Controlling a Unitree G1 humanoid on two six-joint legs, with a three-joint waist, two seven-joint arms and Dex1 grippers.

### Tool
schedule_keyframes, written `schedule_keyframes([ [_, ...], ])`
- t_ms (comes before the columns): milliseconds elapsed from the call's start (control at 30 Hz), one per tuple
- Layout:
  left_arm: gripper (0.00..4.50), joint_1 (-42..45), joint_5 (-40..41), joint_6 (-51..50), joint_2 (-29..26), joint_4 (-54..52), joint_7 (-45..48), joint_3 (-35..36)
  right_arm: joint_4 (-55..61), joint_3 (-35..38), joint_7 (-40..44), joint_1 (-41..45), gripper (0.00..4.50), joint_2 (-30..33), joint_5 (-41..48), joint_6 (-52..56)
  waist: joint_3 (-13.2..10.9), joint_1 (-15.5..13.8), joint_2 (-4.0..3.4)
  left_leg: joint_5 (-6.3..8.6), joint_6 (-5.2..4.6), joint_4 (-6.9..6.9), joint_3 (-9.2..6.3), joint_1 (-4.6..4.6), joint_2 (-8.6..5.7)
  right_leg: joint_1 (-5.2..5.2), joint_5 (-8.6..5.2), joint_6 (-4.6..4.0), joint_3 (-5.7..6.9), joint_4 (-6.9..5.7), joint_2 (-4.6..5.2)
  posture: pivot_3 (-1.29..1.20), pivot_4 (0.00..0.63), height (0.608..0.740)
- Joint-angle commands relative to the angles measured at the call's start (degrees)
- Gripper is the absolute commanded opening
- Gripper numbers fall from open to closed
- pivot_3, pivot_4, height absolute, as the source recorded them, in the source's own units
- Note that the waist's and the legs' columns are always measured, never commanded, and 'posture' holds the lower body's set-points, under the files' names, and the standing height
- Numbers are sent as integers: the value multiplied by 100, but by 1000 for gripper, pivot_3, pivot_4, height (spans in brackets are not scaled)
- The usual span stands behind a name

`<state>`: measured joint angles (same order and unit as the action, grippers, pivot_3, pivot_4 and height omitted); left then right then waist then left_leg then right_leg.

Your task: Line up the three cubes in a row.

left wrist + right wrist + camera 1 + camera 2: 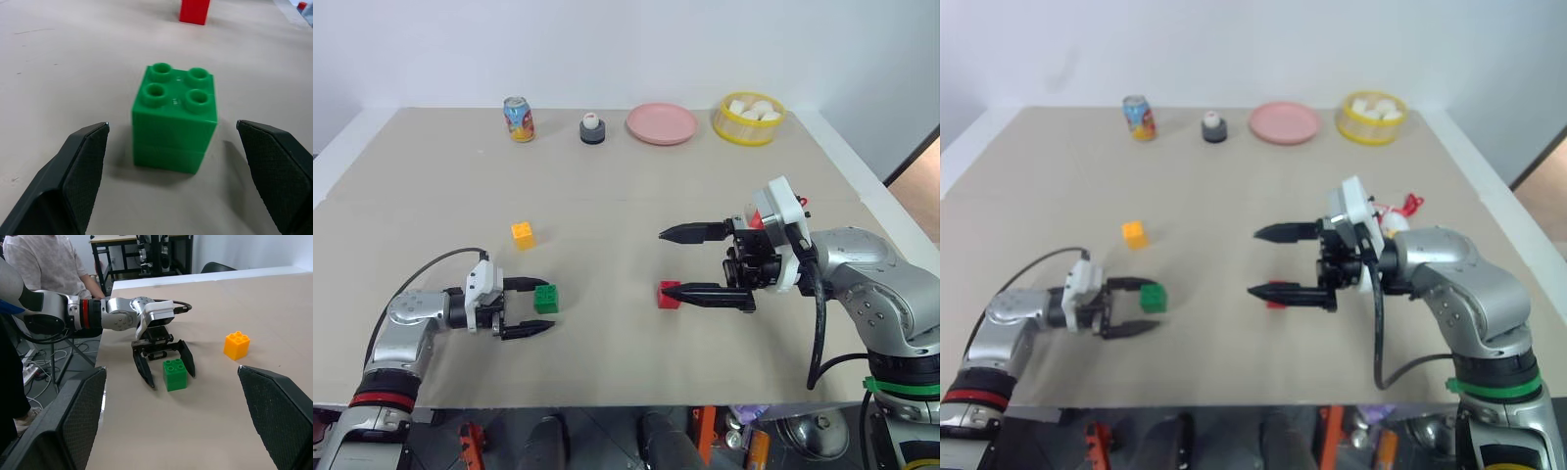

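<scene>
Looking down from the head camera, you see your left gripper [529,307] spread wide around the green cube [546,299] near the table's [431,166] front-left corner without gripping it, the yellow-orange cube [523,234] just behind, and your right gripper [671,262] hanging open and empty over the red cube [669,295] toward the front edge. Your left wrist view shows both fingers [80,169] clear of the green cube's sides. Your right wrist view shows the same untouched cube between those open fingers, with a seated person [46,262] beyond the table's edge.

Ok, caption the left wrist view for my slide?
Open left gripper straddles the green studded plastic cube without touching it, on the tan table.
</scene>
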<state>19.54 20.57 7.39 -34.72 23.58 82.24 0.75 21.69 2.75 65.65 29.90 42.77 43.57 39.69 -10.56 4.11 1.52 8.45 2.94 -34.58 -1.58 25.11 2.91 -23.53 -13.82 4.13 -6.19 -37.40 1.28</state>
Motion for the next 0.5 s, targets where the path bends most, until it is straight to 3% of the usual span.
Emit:
schedule_keyframes([
  [33,4313,-64,-186,185,-117,68,137,-114,94,140,-30,68,4459,49,52,-120,0,2,0,0,0,0,0,0,0,0,-1,0,0,0,0,0,150,740],
  [200,4313,36,-330,168,-150,228,88,-180,27,66,-34,115,4459,7,11,-175,1,3,-1,0,0,2,-1,-4,1,1,-2,-2,1,0,-2,0,150,740],
  [400,2621,171,-365,196,-64,303,12,-199,-53,-5,-49,174,4500,-46,-27,-231,1,6,-1,-1,-1,-2,-1,-8,1,5,4,-2,0,0,-1,0,150,740],
  [500,1468,191,-357,166,-34,285,-63,-188,-49,-30,-63,162,4500,-68,-53,-247,1,2,-1,0,-1,-1,-2,-5,1,5,-1,0,0,0,-1,0,150,740],
])
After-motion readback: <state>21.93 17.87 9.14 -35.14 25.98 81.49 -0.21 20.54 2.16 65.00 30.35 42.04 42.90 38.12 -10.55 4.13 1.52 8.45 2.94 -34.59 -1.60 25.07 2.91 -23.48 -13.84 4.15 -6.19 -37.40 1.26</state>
